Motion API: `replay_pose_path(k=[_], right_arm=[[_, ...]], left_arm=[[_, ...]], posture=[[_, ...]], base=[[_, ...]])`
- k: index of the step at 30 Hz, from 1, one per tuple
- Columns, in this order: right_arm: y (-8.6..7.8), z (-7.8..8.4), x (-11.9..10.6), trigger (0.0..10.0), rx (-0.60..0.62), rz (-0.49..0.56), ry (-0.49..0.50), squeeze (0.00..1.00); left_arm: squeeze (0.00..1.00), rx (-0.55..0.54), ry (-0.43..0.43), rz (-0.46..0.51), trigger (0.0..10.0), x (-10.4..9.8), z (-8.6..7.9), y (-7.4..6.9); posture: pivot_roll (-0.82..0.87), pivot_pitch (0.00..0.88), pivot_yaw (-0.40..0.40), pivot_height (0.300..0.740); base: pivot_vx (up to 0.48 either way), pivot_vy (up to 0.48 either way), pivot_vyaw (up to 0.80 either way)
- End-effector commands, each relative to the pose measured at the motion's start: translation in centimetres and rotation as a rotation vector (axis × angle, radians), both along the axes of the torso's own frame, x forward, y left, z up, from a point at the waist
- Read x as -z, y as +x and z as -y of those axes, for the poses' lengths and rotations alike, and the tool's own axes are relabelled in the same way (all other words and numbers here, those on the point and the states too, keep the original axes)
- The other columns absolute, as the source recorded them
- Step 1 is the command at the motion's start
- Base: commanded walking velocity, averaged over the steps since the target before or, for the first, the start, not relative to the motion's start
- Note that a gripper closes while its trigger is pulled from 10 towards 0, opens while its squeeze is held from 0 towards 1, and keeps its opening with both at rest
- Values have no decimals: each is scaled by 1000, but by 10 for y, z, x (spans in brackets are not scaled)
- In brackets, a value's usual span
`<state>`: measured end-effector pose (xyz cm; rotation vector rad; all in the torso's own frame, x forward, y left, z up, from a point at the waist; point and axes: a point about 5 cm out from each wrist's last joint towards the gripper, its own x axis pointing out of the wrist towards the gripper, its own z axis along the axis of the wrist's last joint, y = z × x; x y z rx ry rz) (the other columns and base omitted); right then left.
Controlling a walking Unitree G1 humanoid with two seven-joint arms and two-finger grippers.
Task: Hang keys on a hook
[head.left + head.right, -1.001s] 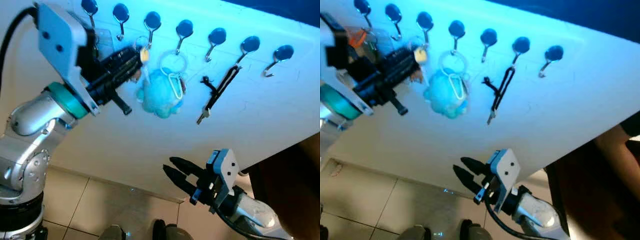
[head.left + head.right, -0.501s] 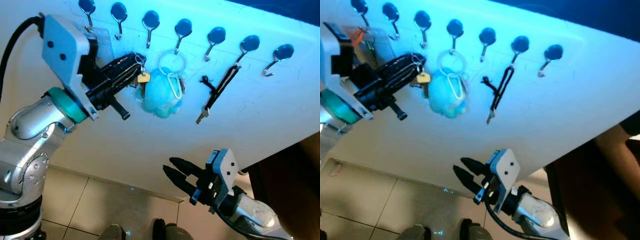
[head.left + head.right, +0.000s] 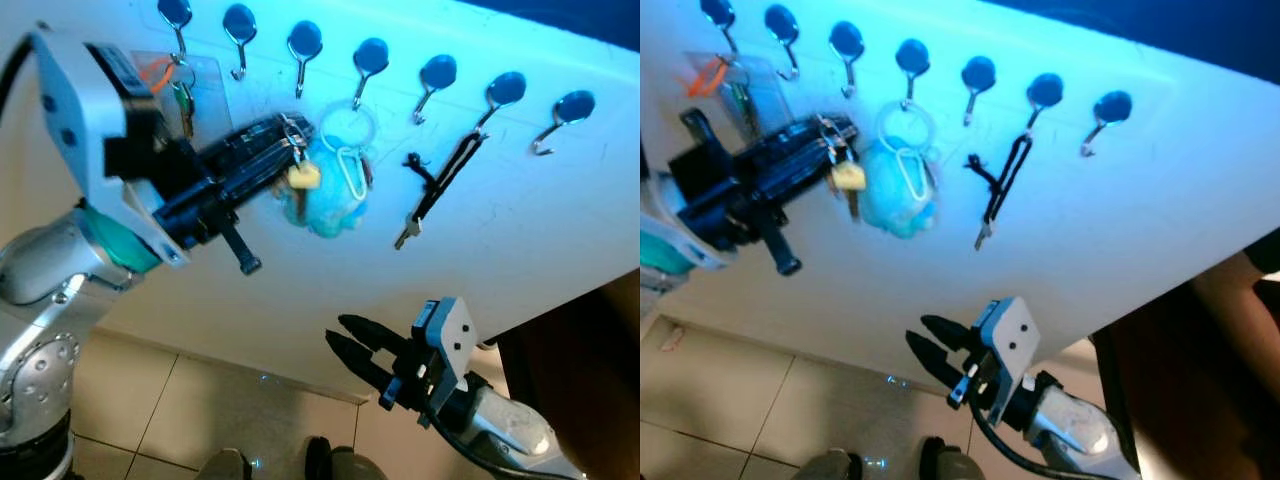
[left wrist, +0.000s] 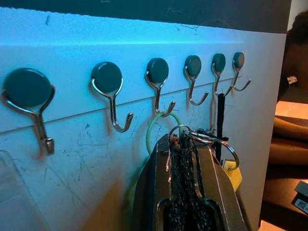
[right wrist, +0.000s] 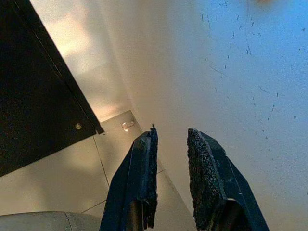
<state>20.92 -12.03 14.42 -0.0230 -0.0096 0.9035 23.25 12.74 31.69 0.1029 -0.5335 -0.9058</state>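
1. The left hand is raised against the white wall, its two black fingers pressed together on the keys.
2. In the left wrist view the key ring sits pinched at the fingertips, with a yellow tag hanging off it to one side.
3. The keys are just below the row of hooks, below the third hook, and not hung on any of them.
4. They hang directly in front of a blue plush toy, which dangles from the fourth hook by a pale ring.
5. A black strap hangs from the sixth hook, with a small key at its lower end.
6. A clear tag with an orange loop hangs from the first hook, at the left end of the row.
7. The right hand hovers low, well apart from the hooks, near the foot of the wall above the tiled floor.
8. Its fingers stand slightly parted and hold nothing.
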Motion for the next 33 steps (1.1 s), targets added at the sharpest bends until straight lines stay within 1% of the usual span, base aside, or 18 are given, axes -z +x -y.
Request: replay_pose_path(k=[1,6,9,13,16,18,20,23,25,26,28,31,32,33], right_arm=[[-3,-1,3,10000,-7,-18,-5,0],[-3,-1,3,10000,-10,-19,-5,0],[-3,-2,3,10000,-16,-14,-8,0],[-3,-3,1,10000,-17,-3,-10,0],[2,-5,-6,10000,-7,29,4,0],[2,-5,-6,10000,-7,29,4,0],[9,-11,-14,10000,-13,62,29,0],[10,-14,-17,10000,-23,76,37,0],[14,-18,-25,10000,-37,107,55,0],[14,-18,-25,10000,-37,107,55,0],[15,-19,-31,10000,-45,135,60,0],[15,-20,-35,10000,-47,165,63,0],[15,-20,-35,10000,-47,165,63,0],[15,-20,-37,10000,-36,186,61,0]], left_arm=[[0,38,-18,20,10000,-4,5,-2],[0,32,-43,43,10000,-11,8,3],[0,-10,-69,52,10000,-16,9,13],[0,-14,-74,52,10000,-18,9,15],[0,-35,-88,54,10000,-20,7,18],[0,-35,-88,54,10000,-20,7,18],[0,-65,-118,47,10000,-24,3,21],[0,-67,-121,34,10000,-23,2,21],[0,-40,-95,-30,10000,-11,1,20],[0,-40,-95,-30,10000,-11,1,20],[0,-6,-85,-93,10000,0,2,19],[0,45,-104,-184,10000,12,7,16],[0,45,-104,-184,10000,12,7,16],[0,75,-129,-212,10000,15,9,13]], posture=[[65,134,-36,740],[65,134,-36,740],[60,131,-31,740],[59,133,-28,740],[60,135,-26,740],[60,135,-26,740],[71,140,-24,740],[71,140,-24,740],[72,144,-20,740],[72,144,-20,740],[74,145,-20,740],[73,146,-19,740],[73,146,-19,740],[73,146,-18,740]], base=[[0,0,0],[0,0,0],[0,0,0],[0,0,0],[0,0,0],[0,0,0],[0,0,0],[0,0,0],[0,0,0],[0,0,0],[0,0,0],[0,0,0],[0,0,0],[0,0,0]])
